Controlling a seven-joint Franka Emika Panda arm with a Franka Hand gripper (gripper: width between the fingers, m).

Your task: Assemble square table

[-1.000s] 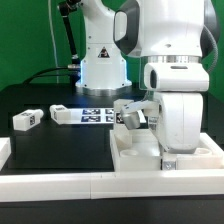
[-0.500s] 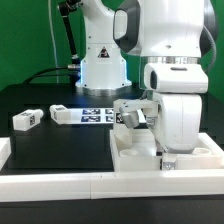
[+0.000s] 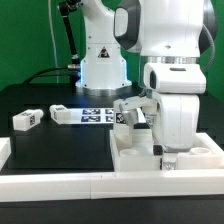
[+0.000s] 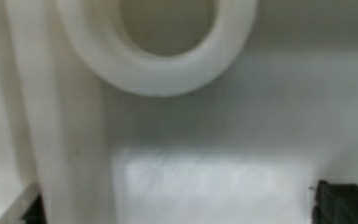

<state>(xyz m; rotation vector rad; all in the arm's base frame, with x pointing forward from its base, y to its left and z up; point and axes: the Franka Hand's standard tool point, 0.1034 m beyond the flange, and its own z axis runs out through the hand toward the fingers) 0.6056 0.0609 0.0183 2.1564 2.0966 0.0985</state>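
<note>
Starting from the white plastic square tray-like top (image 3: 130,158), we see it lying flat on the black table (image 3: 60,150), under the white robot arm (image 3: 175,90). The gripper (image 4: 179,208) hangs close over the top, its dark fingertips (image 4: 345,200) spread wide and clasping nothing. One tagged white block leg (image 3: 135,113) sits at the top's far rim. The marker board (image 3: 95,116), a second block leg (image 3: 62,114) and a third block leg (image 3: 27,120) lie farther from the top, toward the exterior view's left.

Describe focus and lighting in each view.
Exterior view: sharp and evenly lit, the white arm bright against the black surface, a blue glow by the rear base. Wrist view: blurred, too close to focus; a white ring and pale surfaces fill it, low in contrast.
</note>
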